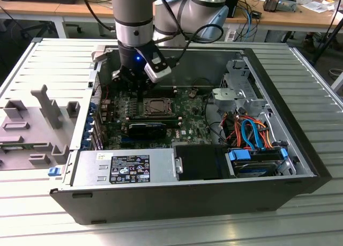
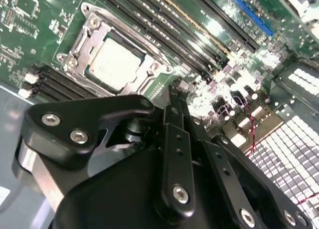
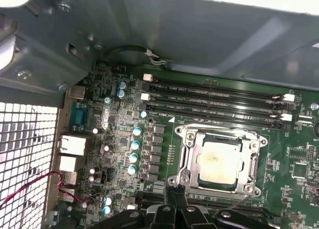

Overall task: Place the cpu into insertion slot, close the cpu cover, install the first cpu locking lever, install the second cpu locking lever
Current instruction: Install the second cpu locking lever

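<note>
Currently, the open computer case (image 1: 257, 195) lies on its side on the ribbed metal bench (image 1: 48, 64), with the motherboard (image 1: 187, 104) facing up. In the exterior view, the arm descends into the case toward the view's left, and the hand (image 1: 138, 89) hangs low over the board, just beside the insertion slot (image 1: 159, 105).

Surrounding items:
- A power supply (image 1: 126, 168) occupies the near corner of the case.
- A drive bay with blue and orange cables (image 1: 252, 133) sits toward the exterior view's right.
- A black upright card stands on the board just on the near side of the socket.
- Long black memory slots (image 3: 214, 102) run parallel to one edge of the socket, between it and the case wall (image 3: 209, 34).
- A perforated rear grille (image 3: 25, 154) borders the board.

The cpu (image 3: 219, 162) sits flat in the insertion slot (image 3: 219, 159), its dull silver top facing up and its edges square to the socket rim. The cpu cover (image 3: 187, 159) lies down around it, framing the chip. In the second wrist view, the cpu (image 2: 115, 63) appears beyond the black fingers (image 2: 175, 139).

The fingertips stand close together with nothing between them, poised just above the board at a socket corner on the rear grille's side.
</note>
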`<state>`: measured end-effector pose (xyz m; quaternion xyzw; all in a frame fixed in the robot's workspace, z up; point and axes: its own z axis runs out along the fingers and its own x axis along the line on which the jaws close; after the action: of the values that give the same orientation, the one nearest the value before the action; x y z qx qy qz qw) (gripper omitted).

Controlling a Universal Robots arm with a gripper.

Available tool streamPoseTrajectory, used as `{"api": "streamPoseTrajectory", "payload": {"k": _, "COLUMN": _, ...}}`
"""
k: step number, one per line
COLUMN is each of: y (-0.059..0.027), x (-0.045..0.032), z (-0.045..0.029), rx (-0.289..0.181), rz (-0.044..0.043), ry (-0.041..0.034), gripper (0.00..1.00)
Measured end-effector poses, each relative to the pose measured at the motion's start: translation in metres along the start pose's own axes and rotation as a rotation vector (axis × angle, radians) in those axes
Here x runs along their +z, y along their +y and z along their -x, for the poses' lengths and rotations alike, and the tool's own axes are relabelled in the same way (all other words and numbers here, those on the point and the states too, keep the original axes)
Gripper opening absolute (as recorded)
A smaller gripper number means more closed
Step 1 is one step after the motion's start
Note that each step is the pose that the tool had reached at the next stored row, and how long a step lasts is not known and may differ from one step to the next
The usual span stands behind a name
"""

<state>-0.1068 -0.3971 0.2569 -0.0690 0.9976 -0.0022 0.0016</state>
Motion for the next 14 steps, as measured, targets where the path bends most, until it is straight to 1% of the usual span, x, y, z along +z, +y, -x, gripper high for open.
{"api": "streamPoseTrajectory", "payload": {"k": 1, "y": -0.0006, "x": 0.0, "z": 0.0044, "rx": 0.0, "rz": 0.0019, "ry": 0.01, "gripper": 0.11}}
{"api": "streamPoseTrajectory", "payload": {"k": 3, "y": -0.0021, "x": 0.0002, "z": 0.0149, "rx": 0.0, "rz": 0.0071, "ry": 0.0333, "gripper": 0.11}}
{"api": "streamPoseTrajectory", "payload": {"k": 4, "y": -0.0029, "x": 0.0004, "z": 0.0209, "rx": -0.001, "rz": 0.0107, "ry": 0.0461, "gripper": 0.11}}
{"api": "streamPoseTrajectory", "payload": {"k": 5, "y": -0.0051, "x": 0.0014, "z": 0.0366, "rx": 0.0, "rz": 0.0184, "ry": 0.0729, "gripper": 0.11}}
{"api": "streamPoseTrajectory", "payload": {"k": 6, "y": -0.0061, "x": 0.0022, "z": 0.0433, "rx": -0.001, "rz": 0.0203, "ry": 0.0817, "gripper": 0.11}}
{"api": "streamPoseTrajectory", "payload": {"k": 8, "y": -0.0078, "x": 0.0043, "z": 0.054, "rx": -0.001, "rz": 0.0217, "ry": 0.093, "gripper": 0.11}}
{"api": "streamPoseTrajectory", "payload": {"k": 10, "y": -0.011, "x": 0.0076, "z": 0.0607, "rx": -0.001, "rz": 0.0226, "ry": 0.0992, "gripper": 0.11}}
{"api": "streamPoseTrajectory", "payload": {"k": 11, "y": -0.012, "x": 0.008, "z": 0.0612, "rx": 0.0, "rz": 0.0219, "ry": 0.0994, "gripper": 0.11}}
{"api": "streamPoseTrajectory", "payload": {"k": 12, "y": -0.012, "x": 0.0081, "z": 0.0611, "rx": 0.003, "rz": 0.0143, "ry": 0.1006, "gripper": 0.11}}
{"api": "streamPoseTrajectory", "payload": {"k": 13, "y": -0.0121, "x": 0.0082, "z": 0.0611, "rx": 0.016, "rz": -0.017, "ry": 0.1041, "gripper": 0.11}}
{"api": "streamPoseTrajectory", "payload": {"k": 14, "y": -0.0121, "x": 0.0085, "z": 0.0612, "rx": 0.03, "rz": -0.0247, "ry": 0.105, "gripper": 0.11}}
